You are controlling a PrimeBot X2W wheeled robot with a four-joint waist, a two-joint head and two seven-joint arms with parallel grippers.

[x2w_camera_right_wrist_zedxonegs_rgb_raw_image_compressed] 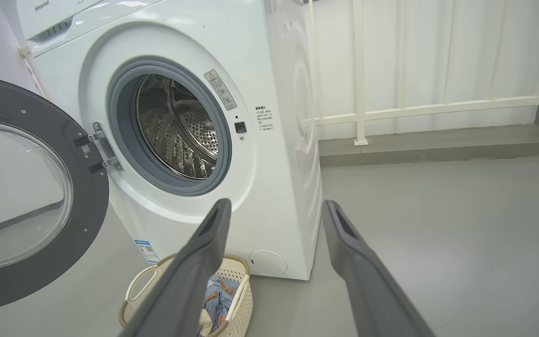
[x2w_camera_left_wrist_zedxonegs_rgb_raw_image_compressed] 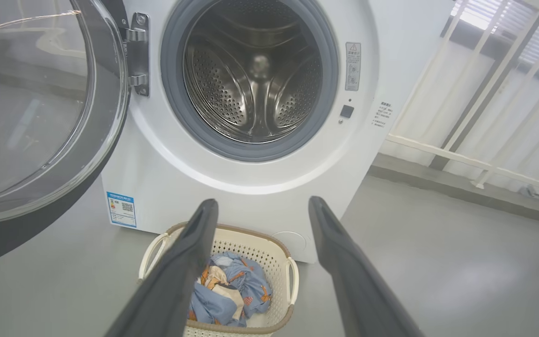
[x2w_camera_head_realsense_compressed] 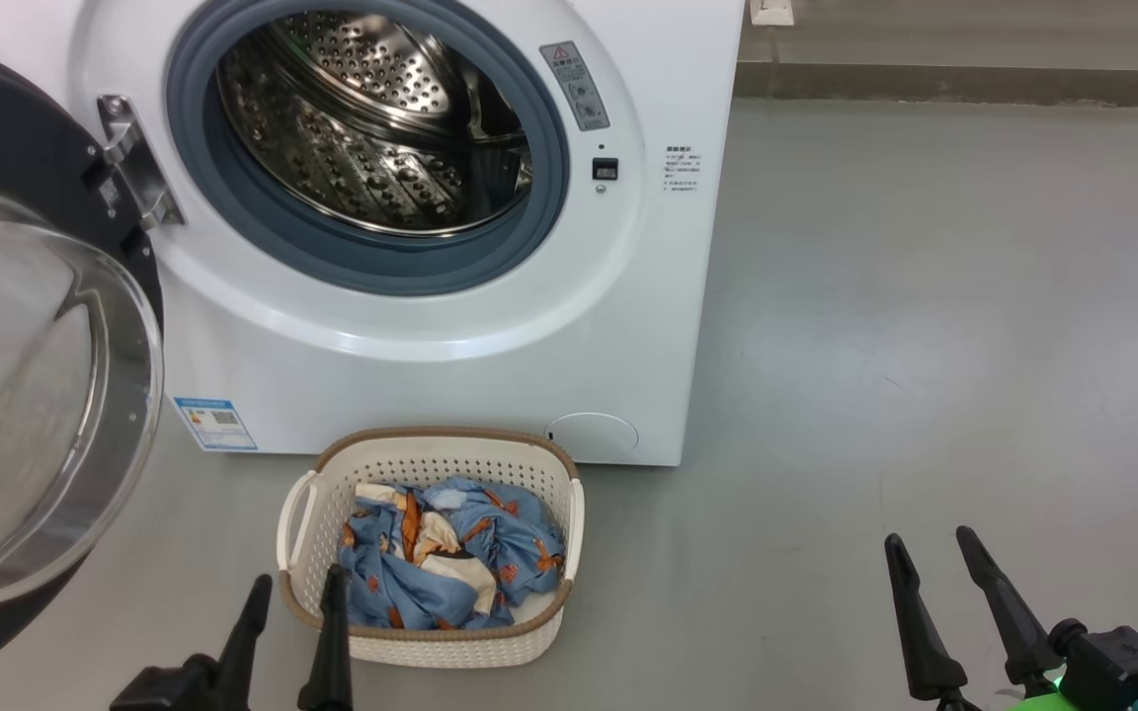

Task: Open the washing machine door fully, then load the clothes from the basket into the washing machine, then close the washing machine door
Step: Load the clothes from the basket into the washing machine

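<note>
Crumpled light-blue printed clothes [x2w_camera_head_realsense_compressed: 450,568] lie heaped in the cream perforated basket [x2w_camera_head_realsense_compressed: 431,459], set just before the white washing machine [x2w_camera_head_realsense_compressed: 431,385], whose black glass-bowled door [x2w_camera_head_realsense_compressed: 36,395] stands swung wide at left. Soft, light and limp, they look best pinched at a raised top fold. The left gripper [x2w_camera_head_realsense_compressed: 299,578] hovers at the basket's near-left rim and the right gripper [x2w_camera_head_realsense_compressed: 930,538] well aside, both with fingers spread, holding nothing.

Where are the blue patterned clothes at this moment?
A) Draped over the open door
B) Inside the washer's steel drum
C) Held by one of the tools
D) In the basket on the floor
D: the clothes lie bunched inside the basket, which stands on the floor just in front of the washing machine.
</note>
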